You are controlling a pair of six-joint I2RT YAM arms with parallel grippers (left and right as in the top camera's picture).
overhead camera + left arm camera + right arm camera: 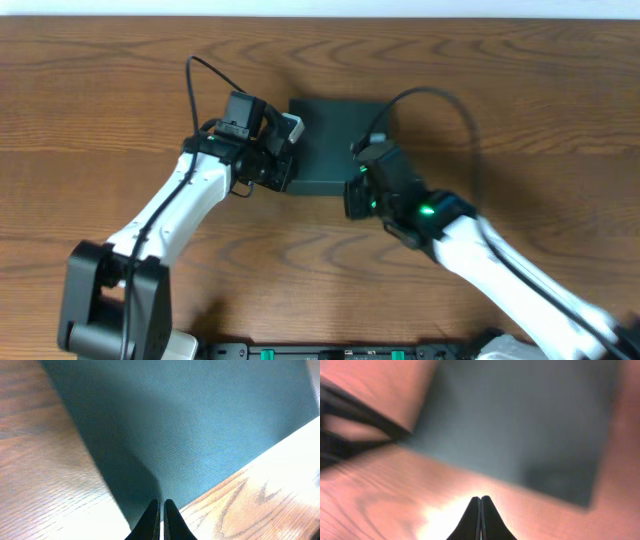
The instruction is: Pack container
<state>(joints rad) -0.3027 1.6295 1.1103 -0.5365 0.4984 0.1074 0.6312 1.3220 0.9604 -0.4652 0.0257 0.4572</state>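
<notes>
The container [335, 140], a dark teal square box with its top flat and closed, sits on the wooden desk [120, 90] just toward 12 o'clock from centre. The left pincer [161, 507] is at its 9 o'clock edge, fingers pressed together on nothing, tips over a corner of the teal surface. The right pincer [480, 505] is at its 5 o'clock corner, likewise closed and empty, tips above bare desk just short of the box's edge
</notes>
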